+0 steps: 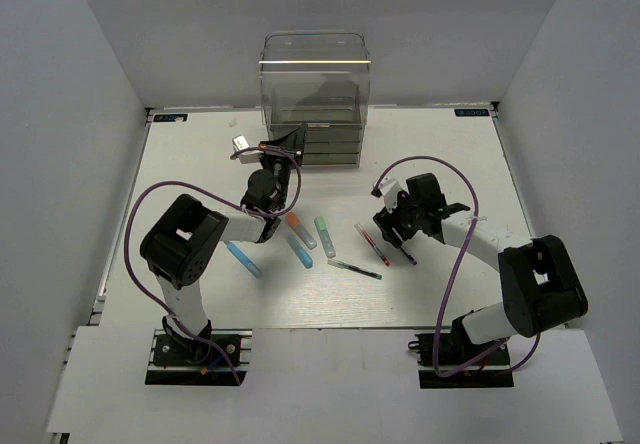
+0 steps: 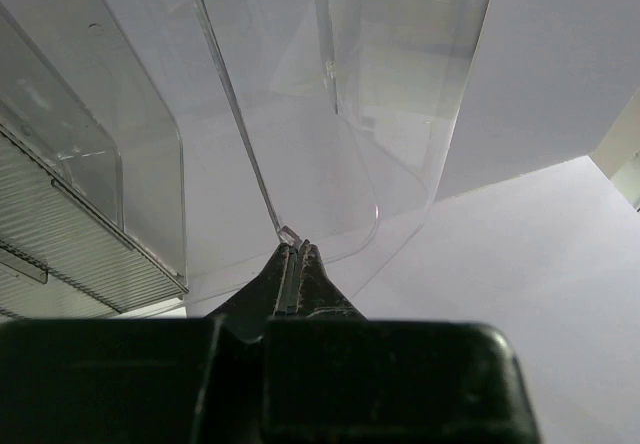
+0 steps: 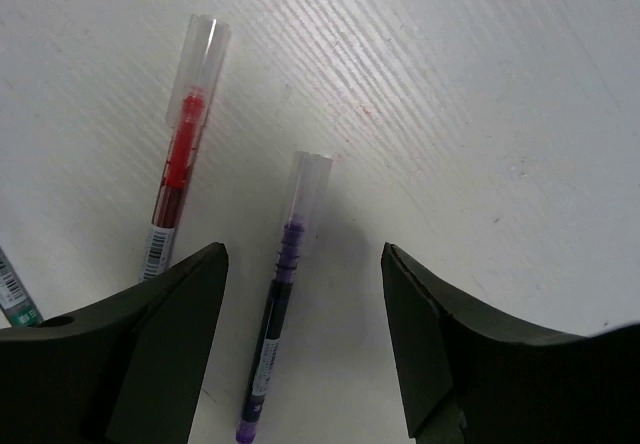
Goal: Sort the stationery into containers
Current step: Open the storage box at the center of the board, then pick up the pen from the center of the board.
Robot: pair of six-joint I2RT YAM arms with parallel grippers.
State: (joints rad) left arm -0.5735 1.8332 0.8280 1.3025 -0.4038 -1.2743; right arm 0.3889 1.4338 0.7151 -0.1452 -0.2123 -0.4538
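The clear drawer cabinet [image 1: 315, 94] stands at the back middle of the table. My left gripper [image 1: 290, 145] is shut at the cabinet's lower left front. In the left wrist view its tips [image 2: 297, 249] meet a small clear tab on a see-through drawer [image 2: 330, 164], and nothing shows between them. My right gripper [image 1: 397, 228] hangs open low over the table. The dark purple pen [image 3: 285, 294] lies between its fingers, and the red pen [image 3: 180, 179] lies just left of them. A green pen [image 1: 355, 269], a mint-green marker [image 1: 325, 234], an orange marker [image 1: 296, 224] and two light-blue markers [image 1: 243, 259] lie mid-table.
White walls enclose the table on three sides. Purple cables loop from both arms over the table. The second light-blue marker [image 1: 301, 255] lies just in front of the orange one. The green pen's end [image 3: 12, 302] shows at the left edge of the right wrist view.
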